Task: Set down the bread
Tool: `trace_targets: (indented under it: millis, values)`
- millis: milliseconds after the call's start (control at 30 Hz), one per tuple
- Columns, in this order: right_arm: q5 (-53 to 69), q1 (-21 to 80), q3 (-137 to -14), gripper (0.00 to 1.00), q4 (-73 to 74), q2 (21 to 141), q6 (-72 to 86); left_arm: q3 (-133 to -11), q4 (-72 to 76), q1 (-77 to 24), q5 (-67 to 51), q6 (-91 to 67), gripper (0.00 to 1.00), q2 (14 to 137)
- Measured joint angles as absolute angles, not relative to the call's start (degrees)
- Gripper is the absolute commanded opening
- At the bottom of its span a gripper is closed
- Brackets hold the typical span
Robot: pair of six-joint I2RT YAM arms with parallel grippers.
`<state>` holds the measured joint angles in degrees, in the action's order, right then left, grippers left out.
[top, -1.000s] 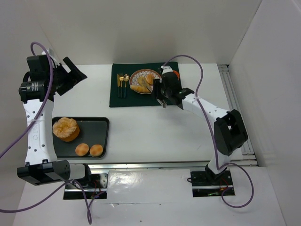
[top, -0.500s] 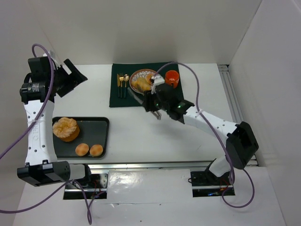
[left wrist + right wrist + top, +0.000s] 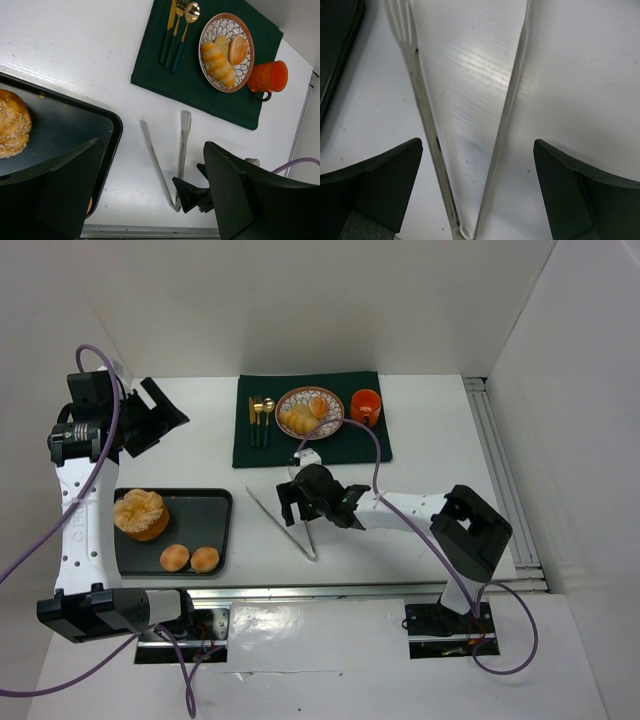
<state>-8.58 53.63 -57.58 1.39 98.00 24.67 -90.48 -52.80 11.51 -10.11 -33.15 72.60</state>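
A long roll [image 3: 297, 421] and a round roll [image 3: 319, 406] lie on the patterned plate [image 3: 339, 412] on the green mat [image 3: 262, 451]; the left wrist view shows the same bread [image 3: 218, 64]. More bread sits on the black tray [image 3: 208, 508]: a large bun [image 3: 139, 513] and two small rolls [image 3: 190, 559]. Metal tongs [image 3: 279, 522] lie flat on the white table, spread in a V [image 3: 508, 114]. My right gripper [image 3: 298, 514] hangs low over them, open, its fingers [image 3: 375, 192] on either side without touching. My left gripper [image 3: 150, 410] is raised at the far left, open and empty.
An orange mug [image 3: 366, 404] stands right of the plate. Gold and dark cutlery [image 3: 260, 418] lies on the mat's left side. The tray's right edge [image 3: 116, 135] is a short way left of the tongs. White walls enclose the table.
My right arm carried the tongs from the plate toward the near side of the table, then opened; the tongs now lie released on the table. The left arm barely moved.
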Motion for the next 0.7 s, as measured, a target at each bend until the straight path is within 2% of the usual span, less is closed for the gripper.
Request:
trace_targets:
  millis: [200,467,700]
  values:
    - [-14.87,51.7,-61.45,1.0,8.14,94.43,27.29,-90.35,-52.64,11.44,-10.13,-33.17,0.95,72.49]
    - [-20.95,35.35,-61.36,1.0,16.73,81.21,31.88,-87.66,-51.83,7.07,-10.13,-33.12,0.95,72.58]
    - [-23.66,28.51,-55.99,1.0,21.04,75.46,33.58,-86.89,-50.65,-0.91,-9.21,-33.17,0.95,76.66]
